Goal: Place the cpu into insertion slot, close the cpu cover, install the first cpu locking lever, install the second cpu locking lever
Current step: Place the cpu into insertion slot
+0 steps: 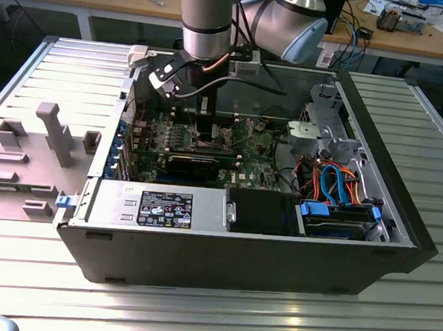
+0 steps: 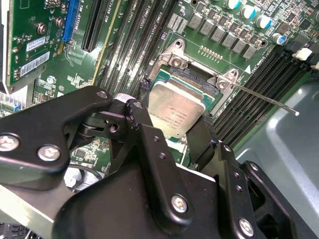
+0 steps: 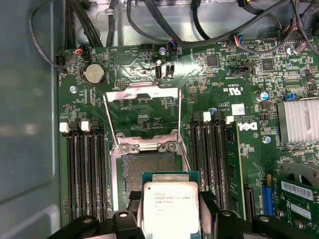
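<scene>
Everything here centres on the insertion slot [image 3: 149, 170] on the green motherboard [image 3: 219, 79], inside the open computer case [image 1: 237, 259] lying on the ribbed tabletop [image 1: 195, 309]. The pincer [image 3: 171, 204] has its two black fingers [image 3: 132, 205] pressed against opposite edges of the cpu [image 3: 171, 213]. It holds the plate flat with the printed silver face up, so I'd guess the contact side can meet the slot squarely.

The cpu hangs just over the slot, covering the part nearest the pincer and leaving the dark pin field beyond it bare. I can't tell whether it touches the slot.

The cpu cover [image 3: 143, 88] is swung up and back on the far side of the slot, which keeps the opening clear. In the second wrist view a thin locking lever [image 2: 264, 98] sticks out to one side of the slot, unlatched and out of the way. In the exterior view the pincer [image 1: 202, 126] points straight down over the slot.
</scene>
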